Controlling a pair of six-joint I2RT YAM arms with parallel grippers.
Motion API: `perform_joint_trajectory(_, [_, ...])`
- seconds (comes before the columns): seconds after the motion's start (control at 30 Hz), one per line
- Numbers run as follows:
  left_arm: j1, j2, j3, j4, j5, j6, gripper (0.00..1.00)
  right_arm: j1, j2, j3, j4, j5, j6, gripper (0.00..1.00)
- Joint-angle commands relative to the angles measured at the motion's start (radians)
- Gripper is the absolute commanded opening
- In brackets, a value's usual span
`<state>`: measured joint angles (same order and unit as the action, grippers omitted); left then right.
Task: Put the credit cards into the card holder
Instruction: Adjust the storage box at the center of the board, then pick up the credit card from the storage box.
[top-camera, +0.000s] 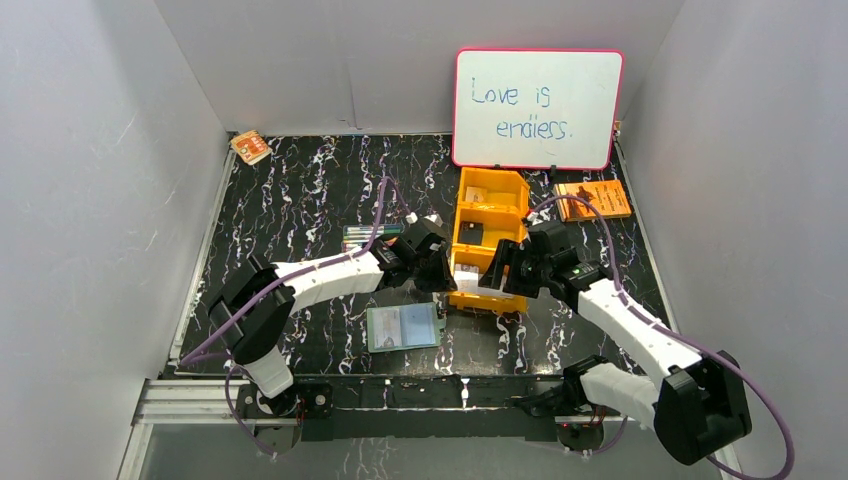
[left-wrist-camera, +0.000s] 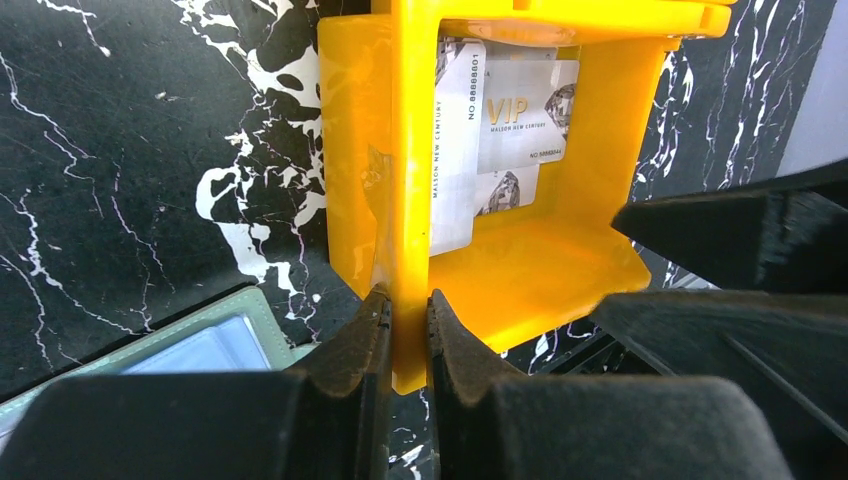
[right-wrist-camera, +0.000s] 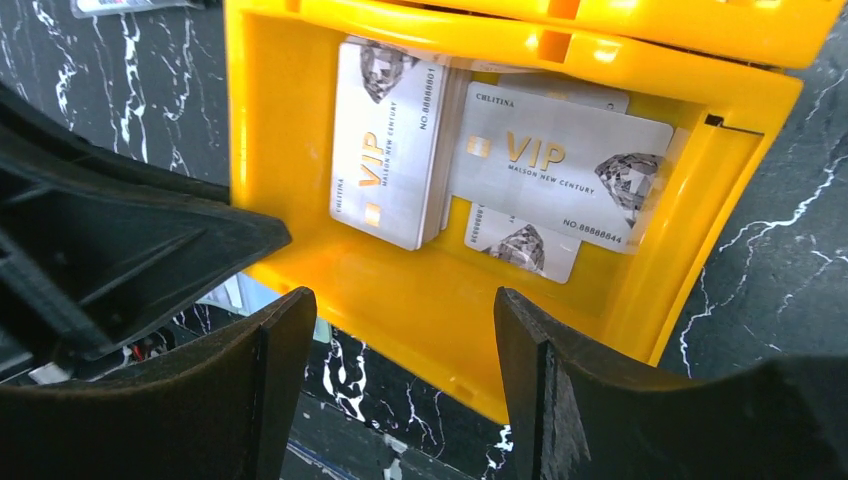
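Pinching the side wall of the orange bin (left-wrist-camera: 520, 275), the left claw (left-wrist-camera: 408, 302) is clamped narrow. The right claw (right-wrist-camera: 397, 305) gapes wide over the near compartment holding the credit cards (right-wrist-camera: 560, 160). The card holder (top-camera: 402, 327) lies open on the worktop (top-camera: 300, 190) nearby.

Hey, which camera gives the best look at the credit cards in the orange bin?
The right wrist view: the credit cards lie overlapping in the orange bin, large, with readable print. The left wrist view shows them smaller, partly hidden by the rim. The top view shows only a pale patch.
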<state>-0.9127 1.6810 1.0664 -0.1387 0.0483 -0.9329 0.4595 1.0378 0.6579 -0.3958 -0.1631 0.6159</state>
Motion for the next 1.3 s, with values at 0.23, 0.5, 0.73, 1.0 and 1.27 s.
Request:
perform_joint_trajectory(0.23, [-0.009, 0.016, -0.005, -0.173, -0.025, 0.136, 0.0, -0.021, 0.104, -0.061, 0.218, -0.094, 0.017, 0.73])
perform_joint_trajectory(0.5, [-0.009, 0.016, -0.005, -0.183, -0.01, 0.138, 0.0, -0.019, 0.111, -0.165, 0.35, -0.028, 0.172, 0.69])
perform_joint_trajectory(0.73, [-0.01, 0.006, -0.014, -0.178, 0.0, 0.131, 0.0, -0.021, 0.112, -0.19, 0.387, -0.005, 0.218, 0.69])
perform_joint_trajectory(1.0, [-0.009, -0.001, -0.026, -0.167, 0.011, 0.113, 0.0, -0.011, 0.187, -0.176, 0.447, -0.008, 0.237, 0.69])
perform_joint_trajectory(1.27, [-0.009, -0.003, -0.032, -0.164, 0.018, 0.109, 0.0, 0.011, 0.244, -0.166, 0.462, 0.004, 0.242, 0.66])
